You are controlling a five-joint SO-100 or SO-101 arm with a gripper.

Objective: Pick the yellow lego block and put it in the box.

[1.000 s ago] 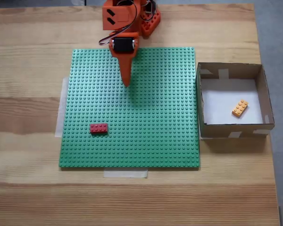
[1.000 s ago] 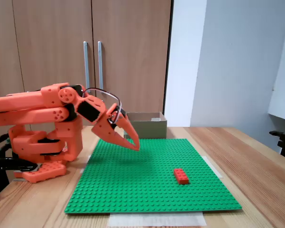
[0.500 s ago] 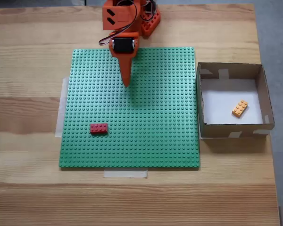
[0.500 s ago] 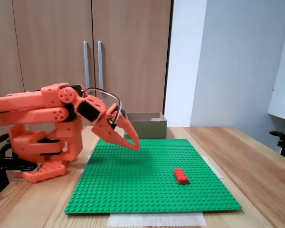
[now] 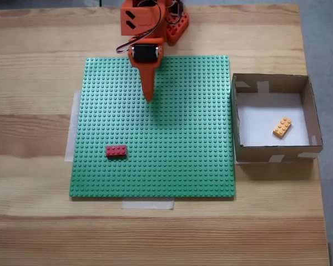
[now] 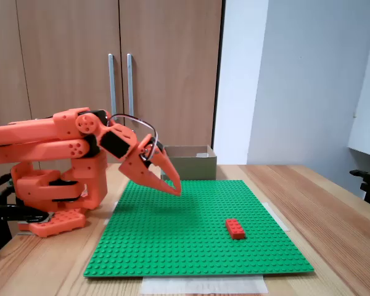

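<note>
In the fixed view that looks down from above, a strip of pale tape [image 5: 147,204] sits on the light wooden table [image 5: 33,221], touching the near edge of the large green studded baseplate [image 5: 177,155]. On the plate, at about 8 o'clock from its middle, lies a small red rectangular lego brick [image 5: 116,151], flat and alone; the low fixed view shows the same brick [image 6: 235,228] on the near right part of the plate.

At about 3 o'clock from the plate's middle, just beside its right edge, stands the square shallow brown cardboard box [image 5: 237,119] with a white floor and pale tape patches on its rim. The small yellow-orange studded lego block [image 5: 282,127] lies flat on that floor, toward the box's right side, turned at a slant and clear of the walls.

Further back, the orange two-finger gripper [image 5: 149,97] hangs above the plate at roughly 11 o'clock from its middle, pointing down toward the studs. In the low fixed view the gripper [image 6: 176,189] tapers to one point, its fingers pressed together with nothing between them. The arm's orange base [image 5: 175,25] stands on the table past the plate's far edge. Behind it in the low view are brown cabinet doors [image 6: 68,55].
</note>
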